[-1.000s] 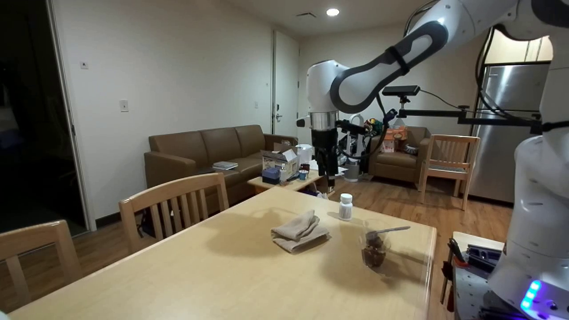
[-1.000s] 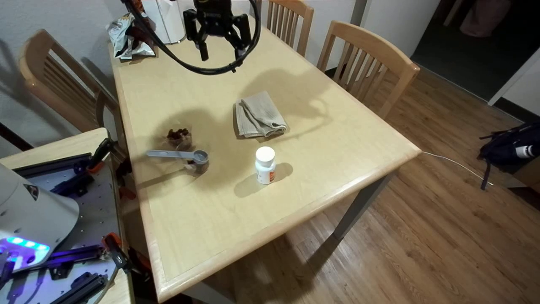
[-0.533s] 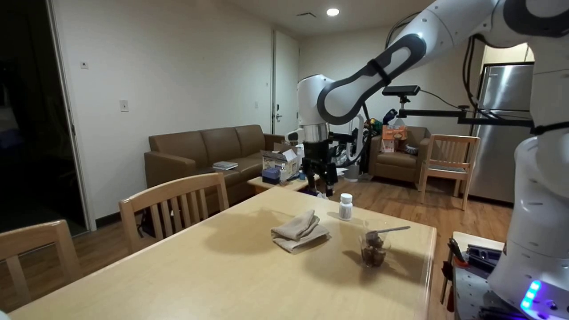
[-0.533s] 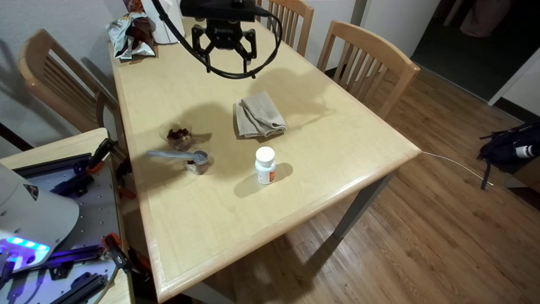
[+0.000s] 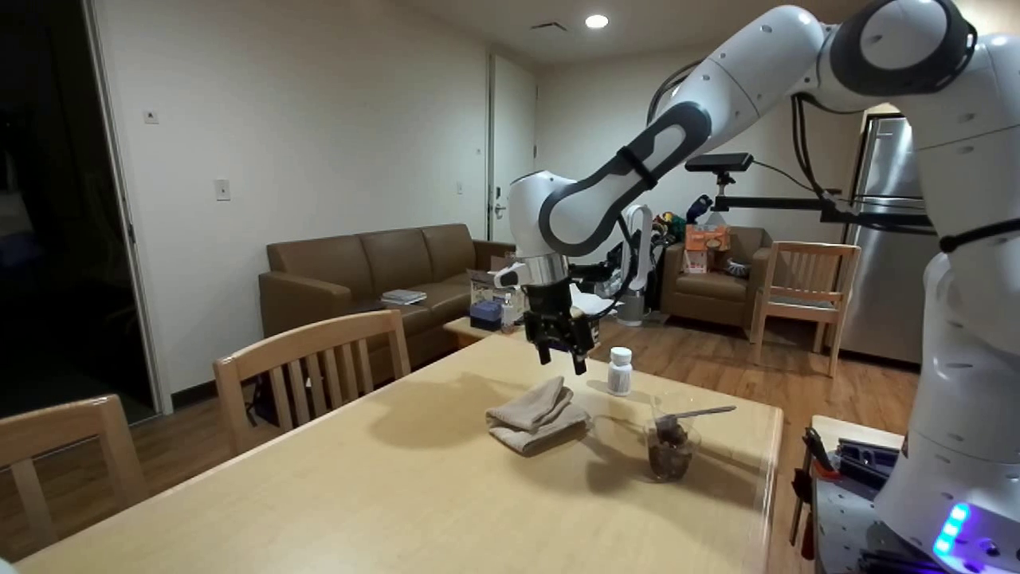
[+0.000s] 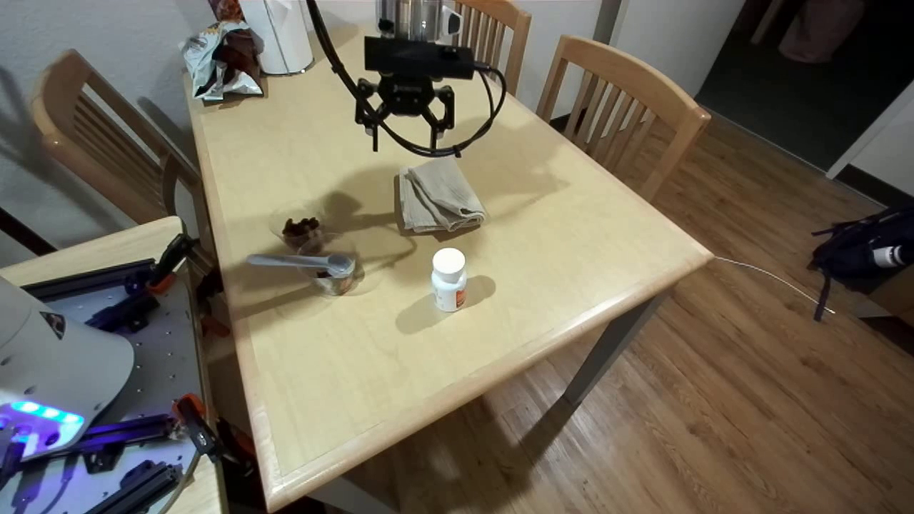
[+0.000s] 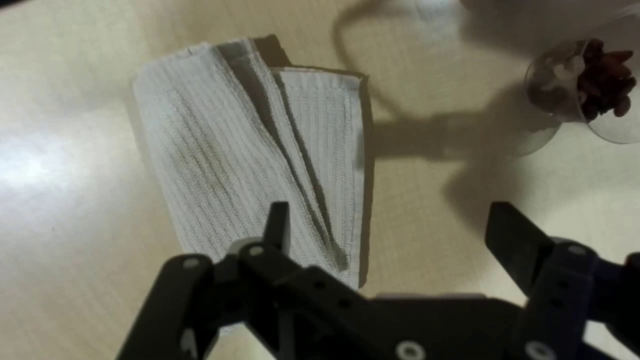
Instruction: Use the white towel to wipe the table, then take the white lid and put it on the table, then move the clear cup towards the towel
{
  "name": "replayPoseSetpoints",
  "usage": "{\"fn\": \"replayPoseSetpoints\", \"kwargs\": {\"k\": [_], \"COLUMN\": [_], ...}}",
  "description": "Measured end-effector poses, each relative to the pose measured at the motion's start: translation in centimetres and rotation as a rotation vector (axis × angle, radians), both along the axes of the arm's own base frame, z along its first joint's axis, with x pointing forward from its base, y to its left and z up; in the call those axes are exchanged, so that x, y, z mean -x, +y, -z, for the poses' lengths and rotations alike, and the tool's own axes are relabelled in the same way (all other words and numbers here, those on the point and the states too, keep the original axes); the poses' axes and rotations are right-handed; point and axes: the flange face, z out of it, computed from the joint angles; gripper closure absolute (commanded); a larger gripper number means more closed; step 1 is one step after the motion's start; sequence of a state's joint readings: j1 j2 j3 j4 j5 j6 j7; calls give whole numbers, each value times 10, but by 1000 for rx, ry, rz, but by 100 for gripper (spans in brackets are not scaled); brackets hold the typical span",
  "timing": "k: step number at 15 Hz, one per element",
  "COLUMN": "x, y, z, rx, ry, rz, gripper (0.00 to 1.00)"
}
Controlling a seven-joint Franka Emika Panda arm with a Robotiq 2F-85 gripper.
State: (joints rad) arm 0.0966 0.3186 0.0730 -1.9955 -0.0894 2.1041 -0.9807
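White towel point(image 7: 242, 165), folded in uneven layers with a yellowish-brown patch on top, and it lies right there on the wooden table point(image 5: 343, 494)! Over the tabletop near it hangs the gripper point(image 7: 390, 221), fingers spread wide, gripping nothing; in an exterior view its fingertips point(image 5: 579, 367) stand apart from the towel. In the wrist view one finger overlaps the towel while the other lines up past its edge. And here, upright, a white pill bottle point(image 6: 449, 294) wearing its white lid point(image 6: 448, 261)! Over by the table's side, a clear cup point(image 6: 303, 233) of reddish-brown nuts point(image 7: 604, 82), and just beside it a second clear cup point(image 6: 334, 284). A grey scoop point(image 6: 296, 262) overlaps that second cup's rim, handle pointing toward the robot's base point(image 6: 68, 353). And away at the table's far corner, in an exterior view, a foil snack bag point(image 6: 225, 64).
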Motion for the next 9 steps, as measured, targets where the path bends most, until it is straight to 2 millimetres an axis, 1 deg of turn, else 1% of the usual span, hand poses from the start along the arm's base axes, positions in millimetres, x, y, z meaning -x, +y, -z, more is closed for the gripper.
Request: {"fn": "replayPoseSetpoints", "kwargs": {"k": [3,5,6,7,9], "x": [0,-3,-5,-8,-12], "y": [3,12,16,18,16], "z": [-1,-1,4,13,38], "rx": [5,-1,-13,-24,-45], "ry": [-5,-37,-58,-73,-77], "rz": [-13,-76,-101,-118,-150], "gripper": [0,0,0,0,0]}}
